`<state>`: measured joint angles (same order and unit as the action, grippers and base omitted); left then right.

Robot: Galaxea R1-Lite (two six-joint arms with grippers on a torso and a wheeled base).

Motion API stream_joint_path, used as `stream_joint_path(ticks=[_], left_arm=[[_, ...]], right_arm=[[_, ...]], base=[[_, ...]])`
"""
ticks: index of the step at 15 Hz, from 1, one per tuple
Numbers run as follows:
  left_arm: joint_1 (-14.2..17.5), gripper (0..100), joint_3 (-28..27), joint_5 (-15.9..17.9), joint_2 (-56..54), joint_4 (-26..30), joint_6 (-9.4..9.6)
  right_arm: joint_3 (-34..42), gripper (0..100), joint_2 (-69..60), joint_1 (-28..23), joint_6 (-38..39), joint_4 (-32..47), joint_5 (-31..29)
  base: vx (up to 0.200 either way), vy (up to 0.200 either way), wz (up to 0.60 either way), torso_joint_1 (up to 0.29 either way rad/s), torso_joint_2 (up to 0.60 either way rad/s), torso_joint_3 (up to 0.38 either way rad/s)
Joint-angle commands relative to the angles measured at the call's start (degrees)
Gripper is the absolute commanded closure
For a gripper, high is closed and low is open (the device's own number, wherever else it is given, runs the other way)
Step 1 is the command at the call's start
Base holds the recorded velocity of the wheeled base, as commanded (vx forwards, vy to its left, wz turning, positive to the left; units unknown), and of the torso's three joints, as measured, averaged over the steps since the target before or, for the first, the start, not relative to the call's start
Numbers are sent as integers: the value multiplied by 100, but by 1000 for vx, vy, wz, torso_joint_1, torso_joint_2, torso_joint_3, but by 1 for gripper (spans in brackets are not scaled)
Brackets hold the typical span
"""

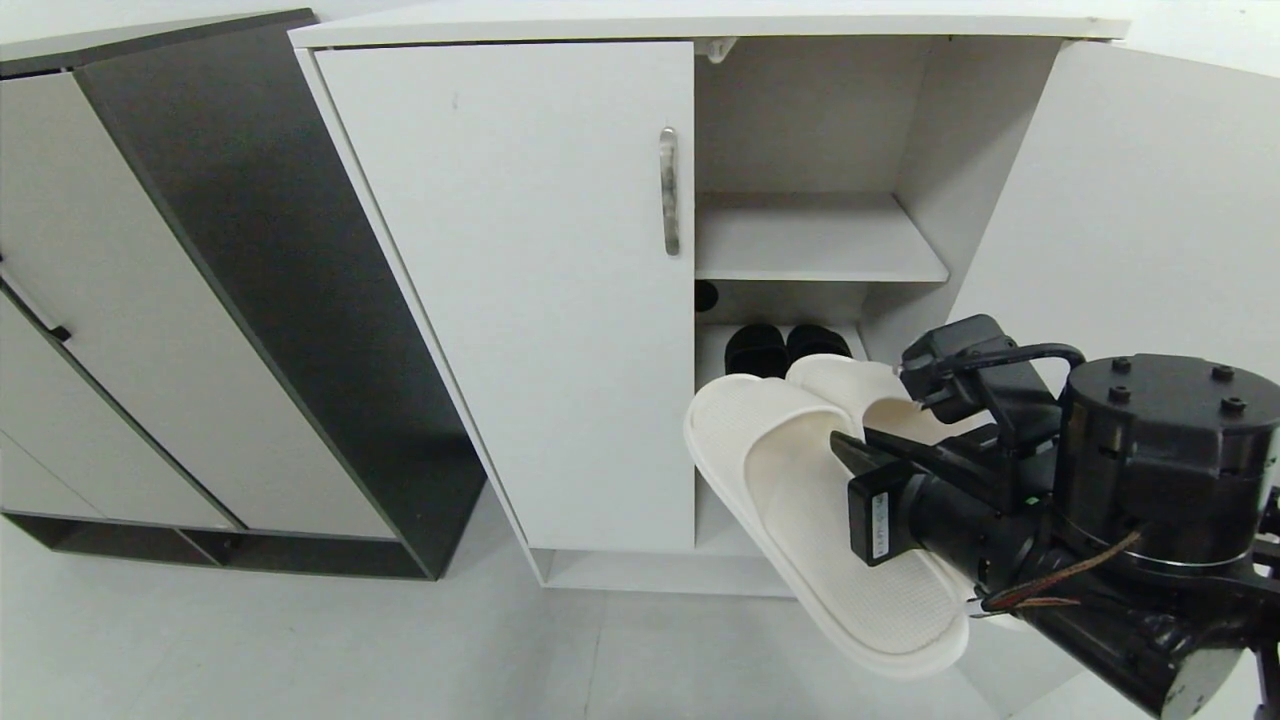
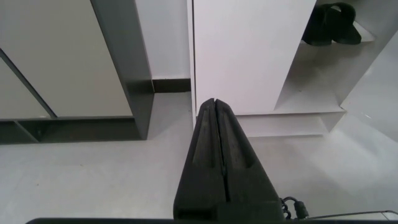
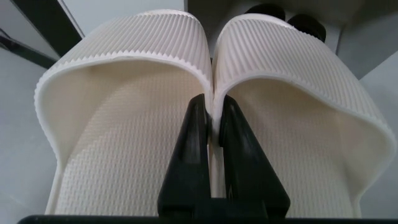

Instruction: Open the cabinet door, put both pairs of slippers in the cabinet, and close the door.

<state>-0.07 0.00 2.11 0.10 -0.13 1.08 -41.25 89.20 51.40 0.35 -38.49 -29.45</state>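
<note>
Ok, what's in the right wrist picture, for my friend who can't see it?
The right end effector is shut on the white slippers, pinching their inner edges together side by side. Beyond their toes, the black slippers sit on a cabinet shelf.

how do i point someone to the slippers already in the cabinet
Find the white cabinet whose right door stands open, and look under its middle shelf. The black slippers sit side by side on the level below, toward the back; the white slippers are outside, clamped in the right gripper.
</note>
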Motion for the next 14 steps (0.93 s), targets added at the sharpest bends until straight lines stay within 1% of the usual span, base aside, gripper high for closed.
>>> stream_joint_path(ticks=[1,4,6,9,11,12,13,14], left_arm=[[-1,100,0,0,-1,-4,-3],[-1,100,0,0,-1,-4,-3],[-1,100,0,0,-1,-4,-3],[-1,100,0,0,-1,-4,-3],[-1,100,0,0,-1,-4,-3],[-1,100,0,0,-1,-4,-3],[-1,100,0,0,-1,-4,-3],[-1,100,0,0,-1,-4,-3]], right_arm=[[3,100,19,2,-9,-1,10],[3,100,19,2,-9,-1,1],[30,100,27,2,0,-1,18],[21,100,27,11,-18,-1,18],[3,100,45,11,-167,-98,1],[-111,100,63,64,-238,-98,-78],[-383,100,150,134,-211,60,-254],[-709,100,238,160,-97,394,-641]], base=[[0,0,0,0,0,0],[0,0,0,0,0,0],[0,0,-600,5,0,0],[0,0,0,0,0,0],[0,0,0,0,0,0],[0,0,0,0,0,0],[0,0,0,0,0,0],[0,0,0,0,0,0]])
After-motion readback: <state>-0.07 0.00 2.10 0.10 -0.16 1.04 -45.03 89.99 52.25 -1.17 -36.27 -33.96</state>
